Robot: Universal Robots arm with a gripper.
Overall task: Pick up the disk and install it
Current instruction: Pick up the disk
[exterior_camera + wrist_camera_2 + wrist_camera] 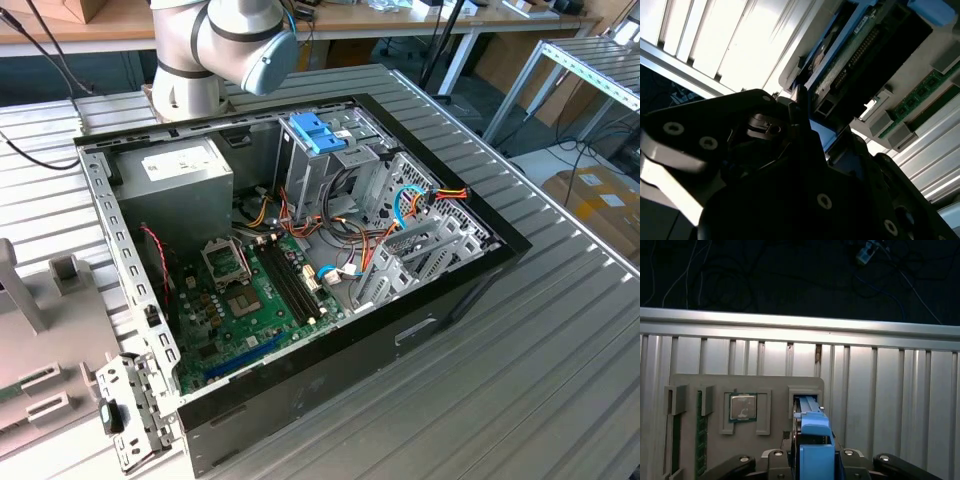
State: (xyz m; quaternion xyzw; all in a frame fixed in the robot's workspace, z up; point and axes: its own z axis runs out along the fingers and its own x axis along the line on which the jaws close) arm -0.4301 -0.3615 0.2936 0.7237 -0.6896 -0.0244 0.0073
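In the first wrist view the disk (807,407) stands on edge in a slot of a grey parts holder (710,385), its blue plastic rail facing the camera. My gripper (816,460) sits right over it, with dark fingers pressed against both sides of the blue rail. In the second wrist view the disk (865,45) shows its green circuit-board side and connector, and a fingertip (799,102) lies against its edge. The open computer case (480,265) lies in the exterior view, with a metal drive cage and its blue latch (318,133) at the back.
On the holder, a processor chip (742,406) and green memory sticks (701,440) sit beside the disk slot. Inside the case are a grey power-supply box (185,170), the motherboard (250,290) and loose cables (420,200). The arm's base (215,50) stands behind the case on a ribbed metal table (560,380).
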